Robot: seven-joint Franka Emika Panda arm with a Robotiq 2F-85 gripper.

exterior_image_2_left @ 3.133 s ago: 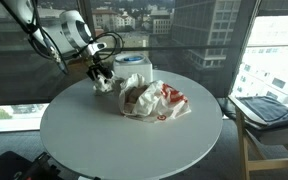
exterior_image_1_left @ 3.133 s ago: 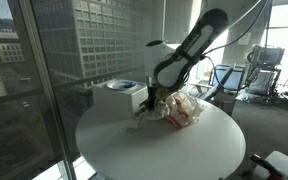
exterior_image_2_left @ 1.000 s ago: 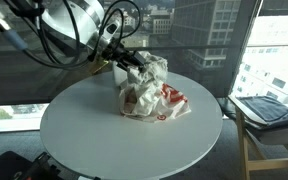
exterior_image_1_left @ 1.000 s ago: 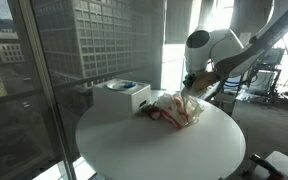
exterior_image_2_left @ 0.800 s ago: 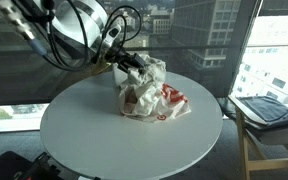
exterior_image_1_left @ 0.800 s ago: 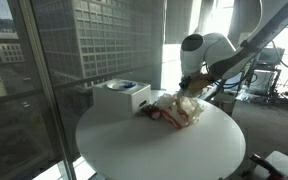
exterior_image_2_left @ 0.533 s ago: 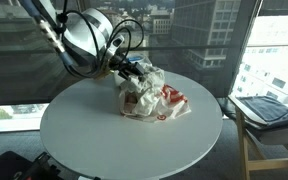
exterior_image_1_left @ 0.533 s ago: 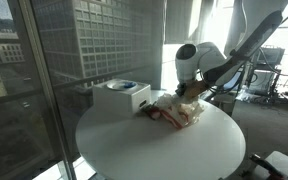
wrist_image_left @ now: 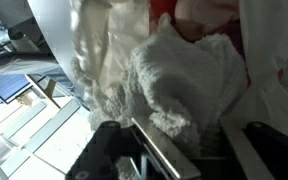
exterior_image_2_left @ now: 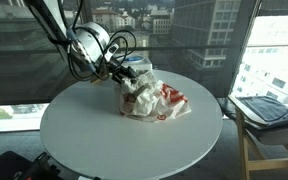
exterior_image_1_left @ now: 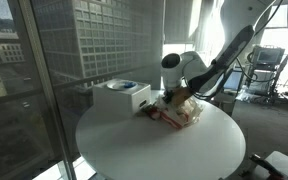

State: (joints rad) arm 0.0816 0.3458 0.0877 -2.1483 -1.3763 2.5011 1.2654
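Table (exterior_image_2_left: 89, 140): round white top beside the windows.
Gripper (exterior_image_2_left: 125, 73): clamped on a fluffy cloth (wrist_image_left: 179, 85), bag (exterior_image_2_left: 162, 100) right at its fingertips.
Risk: cloth could snag and drag the bag.

No lettering can be read on the red-and-white bag (exterior_image_2_left: 167, 100), the white cloth (wrist_image_left: 184, 80) or the white box (exterior_image_1_left: 119, 96).

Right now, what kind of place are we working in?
Probably a high-rise office or lab: floor-to-ceiling windows look out on city towers, and the work sits on a round white table.
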